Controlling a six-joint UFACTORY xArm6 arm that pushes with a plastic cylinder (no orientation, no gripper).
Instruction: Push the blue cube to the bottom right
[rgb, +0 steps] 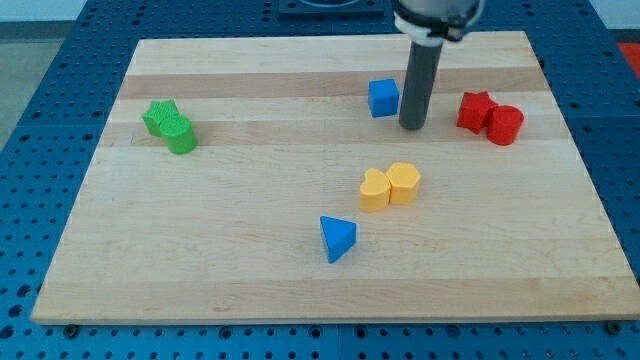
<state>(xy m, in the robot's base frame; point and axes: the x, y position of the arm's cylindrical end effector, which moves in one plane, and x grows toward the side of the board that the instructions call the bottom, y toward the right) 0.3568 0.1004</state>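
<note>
The blue cube (383, 98) sits on the wooden board (250, 270) near the view's top, right of centre. My tip (411, 126) is just to the right of the cube and slightly below it, very close to its right side; I cannot tell whether they touch. The dark rod rises from the tip to the view's top edge.
A blue triangular block (337, 238) lies below centre. Two yellow blocks (390, 186) touch each other at centre right. A red star (476, 109) and red cylinder (505, 125) sit together at the right. A green star (159, 116) and green cylinder (181, 134) sit together at the left.
</note>
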